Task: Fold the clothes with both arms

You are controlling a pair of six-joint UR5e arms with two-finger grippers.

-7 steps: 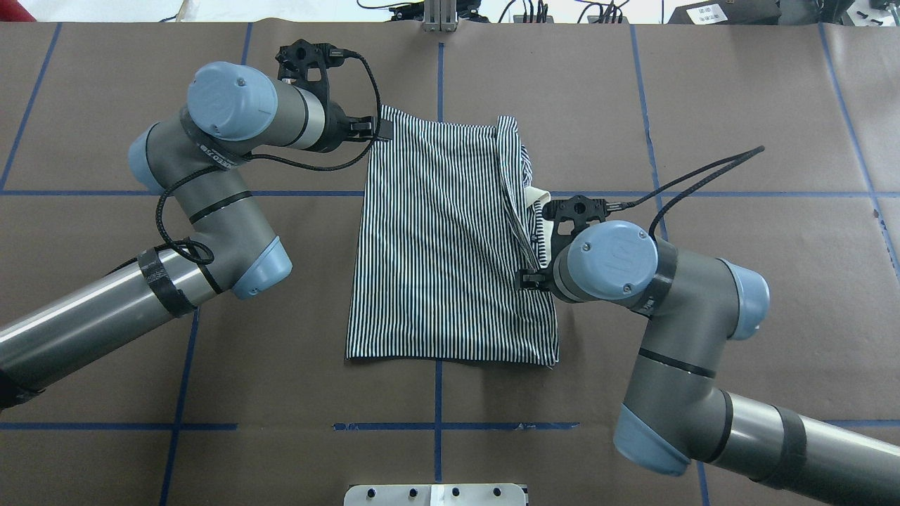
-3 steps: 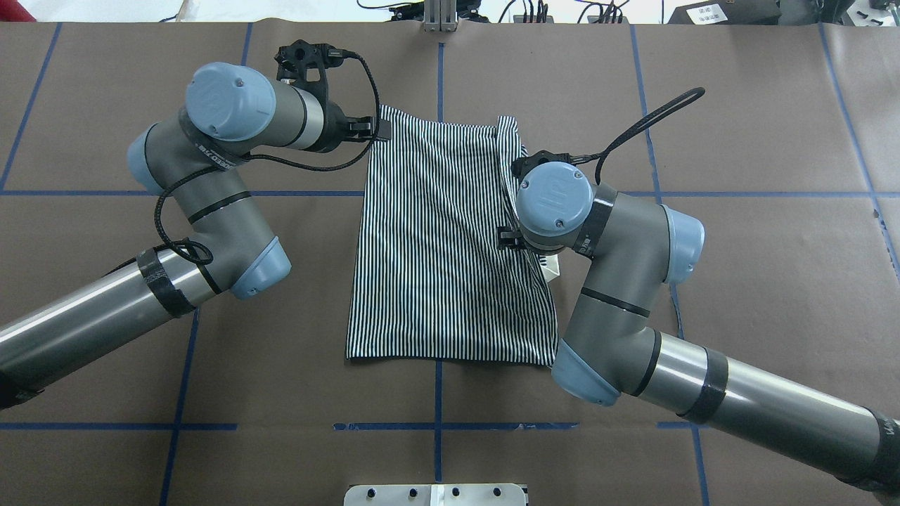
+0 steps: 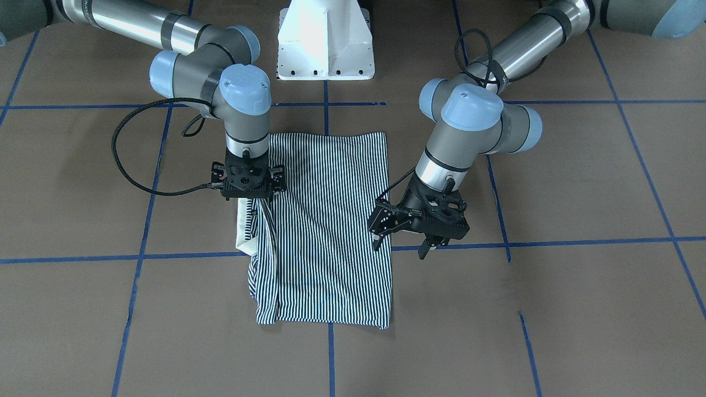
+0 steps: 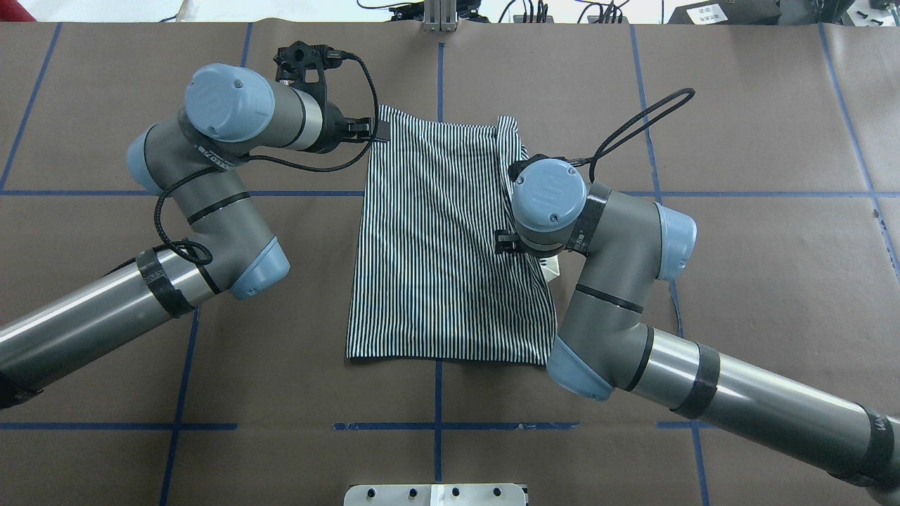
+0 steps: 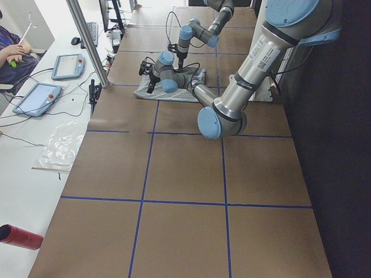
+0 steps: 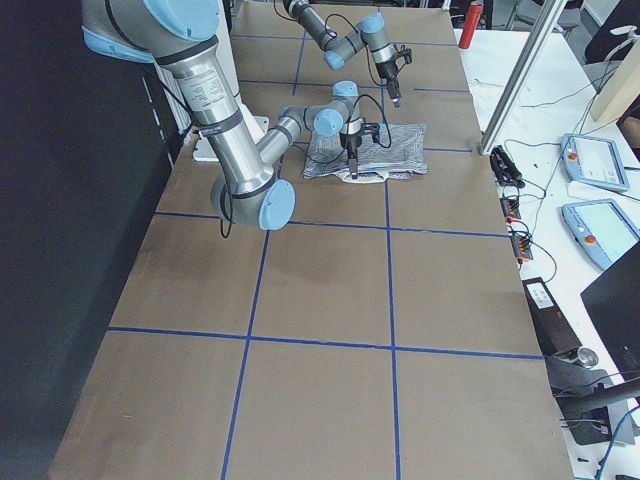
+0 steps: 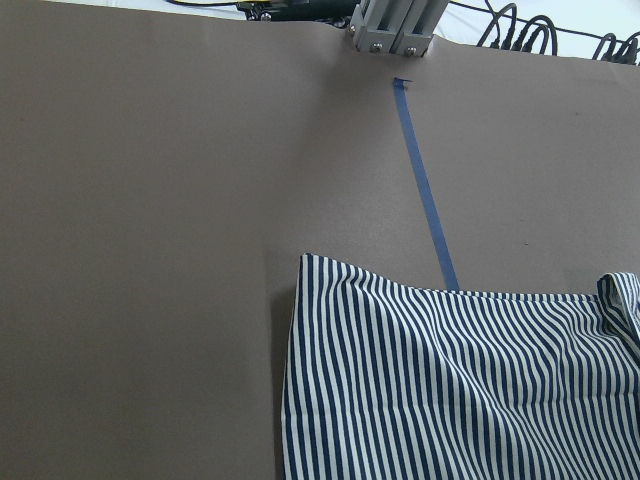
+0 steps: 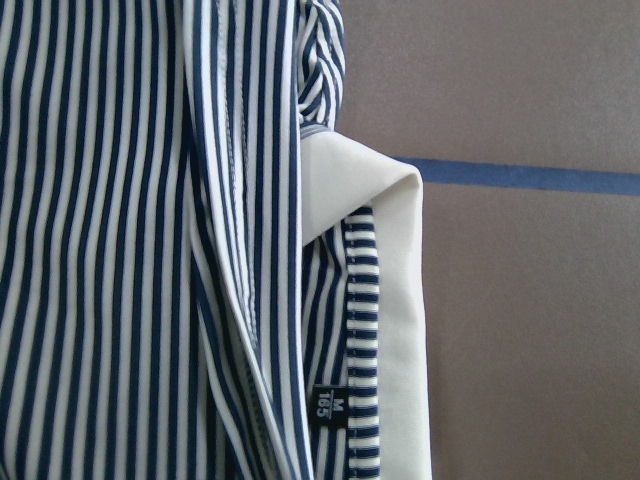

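Observation:
The striped polo shirt (image 4: 436, 246) lies folded flat on the brown table, also in the front view (image 3: 325, 220). Its cream collar (image 8: 400, 300) and a black size tag (image 8: 328, 402) show at the folded edge on my right side. My right gripper (image 3: 248, 184) points straight down over that edge near the collar (image 3: 241, 226); it is open. My left gripper (image 3: 400, 246) is open and empty, just off the shirt's opposite edge near the far corner (image 7: 320, 275).
The white pedestal base (image 3: 325, 38) stands at the robot's side of the table. Blue tape lines cross the brown paper. An aluminium post (image 4: 439, 14) rises at the far edge. Tablets (image 5: 37, 98) and a red cylinder (image 5: 20, 236) lie on the side bench.
My right arm has swung away from the robot's base and inward, from the shirt's lower right edge to over the collar fold. The left arm has barely moved. The shirt lies as before.

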